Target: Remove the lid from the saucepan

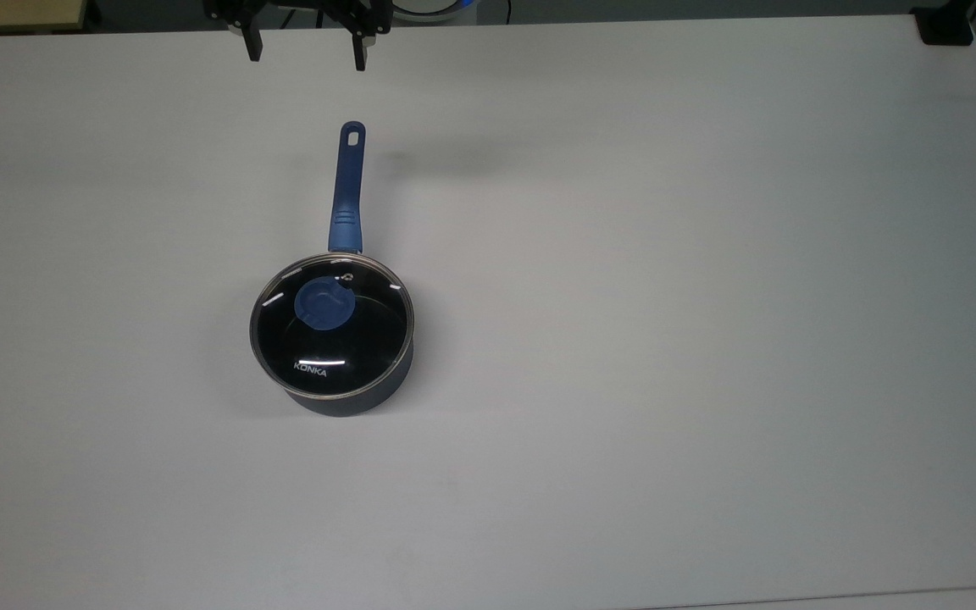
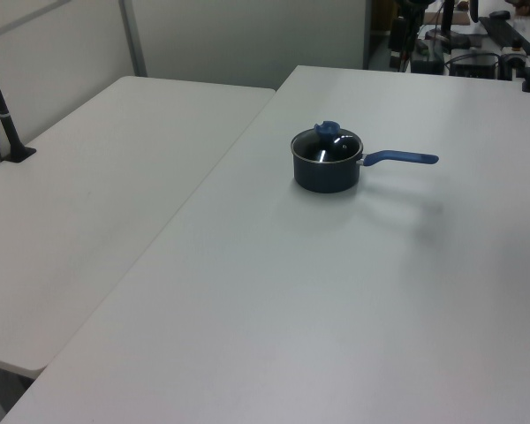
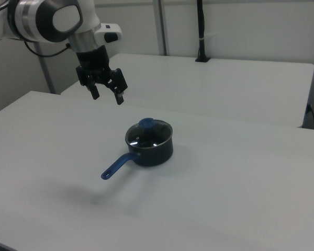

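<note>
On the white table (image 1: 708, 254) the lid (image 1: 331, 326) sits closed on the saucepan (image 1: 352, 398); glass, probably slick and breakable, so grip its blue knob (image 1: 324, 305). High above, the hand (image 3: 105, 95) hangs spread wide, empty

A broad white rectangular table (image 1: 708, 339) fills the scene. A second white table (image 2: 97, 194) adjoins it, carrying a black clamped pole (image 2: 4, 119) near its far edge.
</note>
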Tool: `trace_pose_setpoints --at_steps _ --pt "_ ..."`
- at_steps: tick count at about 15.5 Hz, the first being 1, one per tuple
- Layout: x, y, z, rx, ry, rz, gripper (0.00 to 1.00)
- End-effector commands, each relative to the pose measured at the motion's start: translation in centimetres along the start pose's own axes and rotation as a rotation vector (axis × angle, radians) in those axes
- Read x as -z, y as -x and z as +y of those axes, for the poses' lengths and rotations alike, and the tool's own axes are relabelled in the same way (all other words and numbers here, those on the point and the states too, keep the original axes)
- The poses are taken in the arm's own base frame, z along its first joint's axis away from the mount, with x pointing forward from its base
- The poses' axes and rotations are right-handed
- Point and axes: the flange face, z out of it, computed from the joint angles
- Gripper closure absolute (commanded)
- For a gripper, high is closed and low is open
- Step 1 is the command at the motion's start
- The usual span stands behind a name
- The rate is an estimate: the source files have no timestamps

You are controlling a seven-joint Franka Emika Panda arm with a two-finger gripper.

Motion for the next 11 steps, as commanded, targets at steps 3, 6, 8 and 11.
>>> trace_pose_setpoints --at_steps 3,6,8,11 --pt "0.44 0.3 -0.6 -0.035 -0.018 -0.015 0.0" --pt "0.41 0.25 -0.52 -0.038 -0.018 -0.015 0.0" --pt "0.42 0.25 -0.6 -0.037 -0.018 -0.015 0.0" --pt "0.45 0.21 -0.27 -0.043 -0.019 -0.01 0.0"
